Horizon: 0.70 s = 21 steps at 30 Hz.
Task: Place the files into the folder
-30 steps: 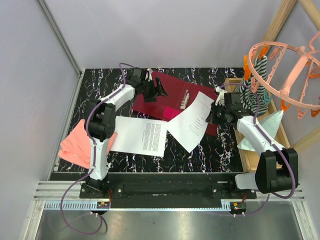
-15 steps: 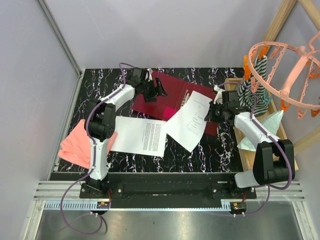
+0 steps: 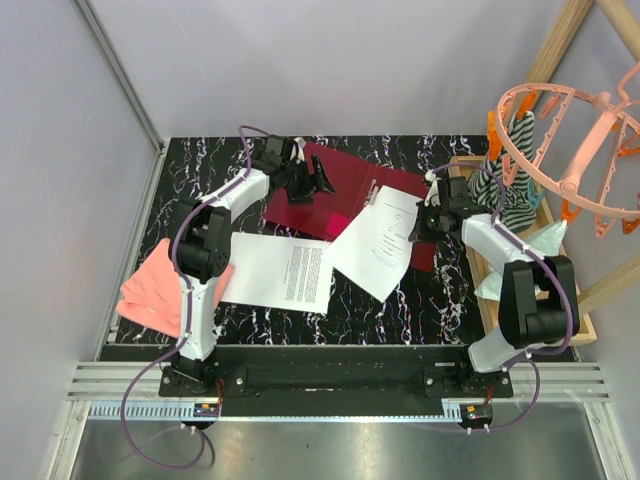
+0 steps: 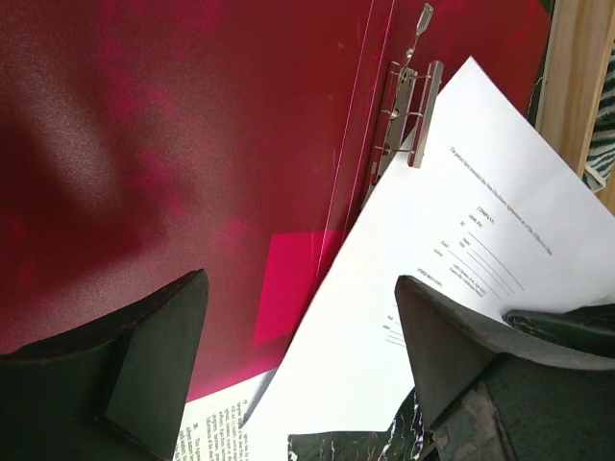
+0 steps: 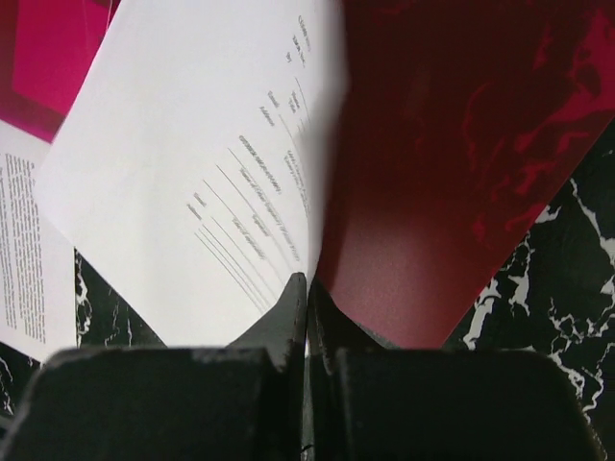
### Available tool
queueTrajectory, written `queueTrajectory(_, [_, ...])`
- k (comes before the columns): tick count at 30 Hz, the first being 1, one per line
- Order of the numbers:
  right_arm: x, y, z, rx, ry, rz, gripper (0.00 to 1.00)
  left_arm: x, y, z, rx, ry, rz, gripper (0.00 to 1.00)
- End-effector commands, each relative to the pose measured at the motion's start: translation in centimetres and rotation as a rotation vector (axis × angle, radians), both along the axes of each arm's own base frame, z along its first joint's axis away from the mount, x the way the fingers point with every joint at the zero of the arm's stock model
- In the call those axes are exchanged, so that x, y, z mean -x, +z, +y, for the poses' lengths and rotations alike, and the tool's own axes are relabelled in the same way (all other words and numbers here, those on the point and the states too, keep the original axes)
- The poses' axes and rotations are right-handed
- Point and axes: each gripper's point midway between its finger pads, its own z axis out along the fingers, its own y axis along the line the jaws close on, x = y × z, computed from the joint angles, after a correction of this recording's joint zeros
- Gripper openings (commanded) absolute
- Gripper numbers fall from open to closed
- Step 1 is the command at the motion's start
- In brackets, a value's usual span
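The dark red folder [image 3: 305,205] lies open at the back middle of the table, with a metal clip [image 4: 408,106] at its spine. My left gripper [image 3: 312,180] is open over the folder's left half [image 4: 192,144], its jaws wide apart [image 4: 300,288] and holding nothing. My right gripper [image 3: 420,225] is shut on the right edge of one white printed sheet [image 3: 375,240], pinched between its fingertips [image 5: 306,283]. That sheet [image 5: 192,144] lies slanted, partly over the folder's right half [image 5: 452,173]. A second sheet [image 3: 275,270] lies flat on the table in front of the folder.
A pink folded cloth [image 3: 150,285] lies at the left edge. A wooden tray [image 3: 480,290] with a teal cloth [image 3: 535,245] and a striped cloth [image 3: 505,195] stands at the right. A pink drying hanger [image 3: 570,150] hangs above it.
My right gripper has moved down and slightly left with the held sheet, lowering it. The left arm has not moved.
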Motion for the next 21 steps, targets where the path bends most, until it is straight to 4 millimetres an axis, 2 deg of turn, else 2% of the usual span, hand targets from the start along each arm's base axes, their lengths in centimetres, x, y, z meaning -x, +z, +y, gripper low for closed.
queueTrajectory(1, [-3.4,1.2,-0.9,0.045,-0.041,-0.066,0.00,-0.2,2.6,-0.6,0.023,-0.035,-0.068,0.83])
queueTrajectory(5, [-4.7,-0.2,-1.4,0.083,-0.047,-0.032,0.01,0.2,2.8,-0.7,0.023,-0.045,-0.071,0.83])
queueTrajectory(6, [-5.3,0.2,-1.5,0.086,-0.052,-0.041,0.01,0.3,2.6,-0.6,0.021,-0.044,-0.066,0.83])
queueTrajectory(11, [-6.7,-1.1,-3.0,0.140,-0.068,-0.006,0.01,0.7,3.0,-0.6,0.021,-0.055,-0.075,0.83])
queueTrajectory(15, [-8.1,-1.0,-4.3,0.170,-0.074,-0.012,0.00,1.0,3.2,-0.5,0.020,-0.059,-0.077,0.83])
queueTrajectory(17, [-8.5,-1.6,-5.1,0.188,-0.082,0.007,0.00,1.1,3.2,-0.6,0.021,-0.061,-0.077,0.83])
queueTrajectory(21, [-9.8,-1.4,-5.8,0.195,-0.072,-0.003,0.00,1.4,3.4,-0.5,0.022,-0.066,-0.081,0.82])
